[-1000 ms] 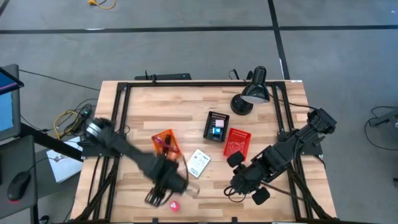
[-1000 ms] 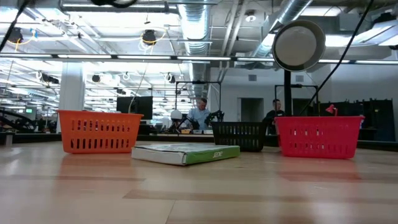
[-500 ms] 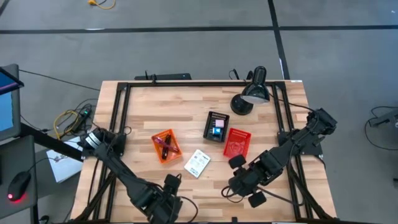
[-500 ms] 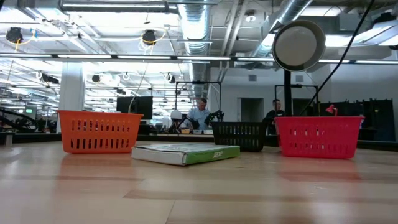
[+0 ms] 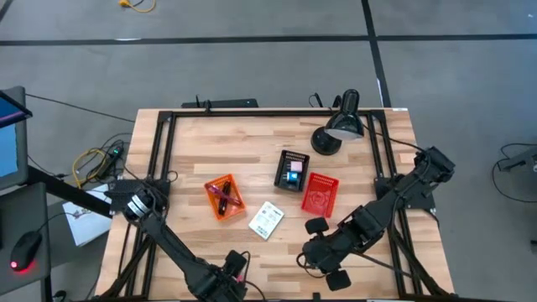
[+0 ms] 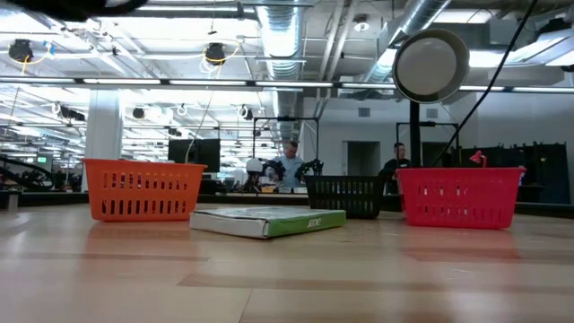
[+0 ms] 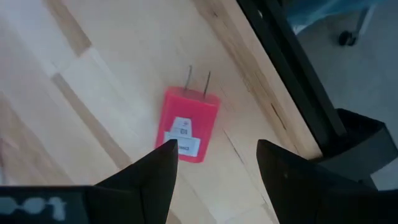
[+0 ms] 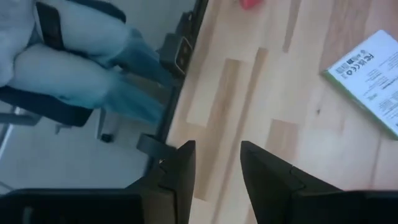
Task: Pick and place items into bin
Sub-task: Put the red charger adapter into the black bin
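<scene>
1. Wooden table (image 5: 252,143): seen from above, it carries three small baskets, a lamp and a flat packet, with both arms reaching in from its left and right sides.
2. Right arm: it slants in from the table's right side; the right gripper (image 8: 216,163) hangs over bare wood near the front edge, its fingers (image 8: 180,168) parted by a narrow gap with nothing between them.
3. Left arm: it runs along the left side to the front edge; the left gripper (image 7: 214,163) hovers above a pink plug adapter (image 7: 188,124), its fingers (image 7: 158,171) partly open and holding nothing.
4. Black desk lamp (image 5: 340,126): stands at the far right corner.
5. Red basket (image 5: 320,191), orange basket (image 5: 223,196) and black basket (image 5: 292,170): grouped mid-table. The orange one holds pen-like items (image 5: 221,195); the black one holds a blue cube (image 5: 293,177).
6. White card-like packet (image 5: 267,220): lies flat between the orange and red baskets.
7. The adapter, prongs showing, lies on the wood just beside the table's front edge.
</scene>
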